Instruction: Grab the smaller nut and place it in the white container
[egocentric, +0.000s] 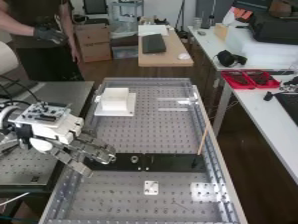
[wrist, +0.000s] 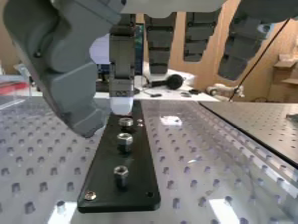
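We see the hand (egocentric: 92, 149), fingers open, near the flat black bar (wrist: 144, 187); on it stand 3 shiny metal parts: smaller nut (wrist: 120, 172), larger nut (wrist: 124, 140), round bearing (wrist: 126, 121).

White arm (egocentric: 7, 59) in from high view's left; fingers (egocentric: 93, 150) relaxed, uncurled; thumb (wrist: 66, 82) spread apart, slightly bent.

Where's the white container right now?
In the high view, the white container sits on a flat white plate, toward the far left of the perforated bench top, beyond the black bar.
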